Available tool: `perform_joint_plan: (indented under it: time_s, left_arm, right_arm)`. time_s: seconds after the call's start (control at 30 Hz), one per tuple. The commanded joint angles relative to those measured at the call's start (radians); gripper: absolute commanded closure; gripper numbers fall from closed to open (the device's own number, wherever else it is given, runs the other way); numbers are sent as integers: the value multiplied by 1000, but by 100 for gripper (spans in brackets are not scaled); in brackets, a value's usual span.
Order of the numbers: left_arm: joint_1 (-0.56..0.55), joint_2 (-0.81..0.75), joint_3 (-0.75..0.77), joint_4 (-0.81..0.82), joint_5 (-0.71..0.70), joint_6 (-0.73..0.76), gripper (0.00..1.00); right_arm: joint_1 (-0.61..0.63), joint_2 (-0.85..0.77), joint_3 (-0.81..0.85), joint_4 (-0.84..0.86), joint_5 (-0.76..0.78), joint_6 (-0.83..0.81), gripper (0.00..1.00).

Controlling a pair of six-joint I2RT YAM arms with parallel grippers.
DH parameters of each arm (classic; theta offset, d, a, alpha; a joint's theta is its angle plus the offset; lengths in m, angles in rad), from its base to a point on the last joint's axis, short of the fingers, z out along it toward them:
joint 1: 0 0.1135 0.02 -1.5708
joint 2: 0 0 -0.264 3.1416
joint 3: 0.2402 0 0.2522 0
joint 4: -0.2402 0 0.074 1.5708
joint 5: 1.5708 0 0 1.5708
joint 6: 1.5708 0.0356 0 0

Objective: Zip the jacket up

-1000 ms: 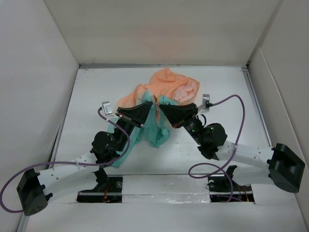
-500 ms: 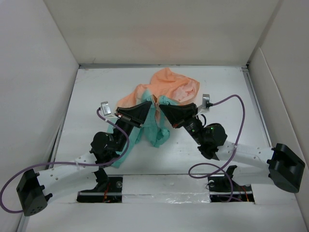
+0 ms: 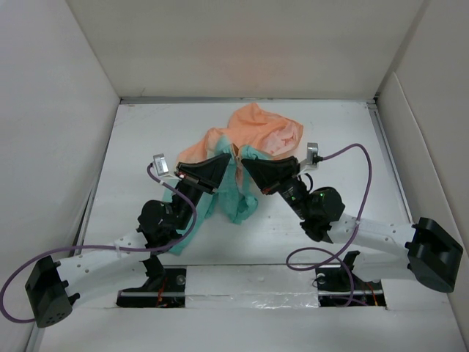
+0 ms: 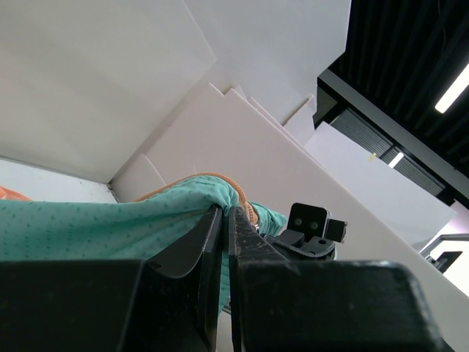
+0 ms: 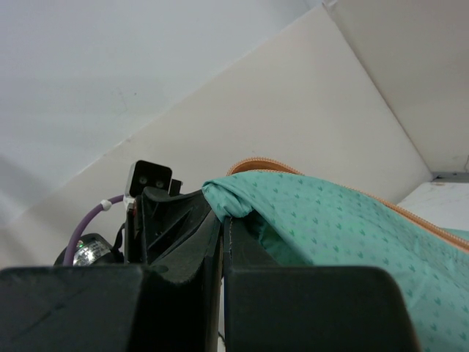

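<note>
Nothing had shifted over the last second: the left claw [image 3: 224, 158] and right claw [image 3: 245, 162] stayed clamped on the jacket [image 3: 258, 132], bunched mid-way across the surface [image 3: 139, 139], so zipping seemingly hadn't advanced.

The top view looks steeply down from above and behind the arm bases onto the white counter [image 3: 146, 132], with the jacket [image 3: 253, 136] at its middle. The left wrist view peers upward along the left fingers [image 4: 189, 249], very close to the jacket. The right wrist view does likewise along the right fingers [image 5: 183, 235]. Just beyond the jacket, the left wrist view catches the right wrist camera [image 4: 315, 224], and the right wrist view catches the left wrist camera [image 5: 150, 176].
</note>
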Motion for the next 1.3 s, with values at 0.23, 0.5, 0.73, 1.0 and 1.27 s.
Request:
perform_joint_plan:
  time_s: [0.23, 0.5, 0.73, 1.0, 1.27]
  left_arm:
    - [-3, -14, 5, 71, 14, 1, 100]
    - [-3, -15, -1, 61, 7, -13, 100]
    - [-3, -17, -4, 62, 8, -14, 100]
    - [-3, -14, -13, 76, 21, -17, 100]
    - [-3, -6, -7, 84, 27, -10, 100]
  right_arm:
    - [-5, -17, 18, 54, -7, -9, 100]
    - [-5, -23, 20, 51, -4, -18, 100]
    - [-5, -33, 20, 48, 2, -24, 100]
    - [-5, -26, 30, 49, 7, -27, 100]
    - [-5, -8, 24, 61, -8, -7, 100]
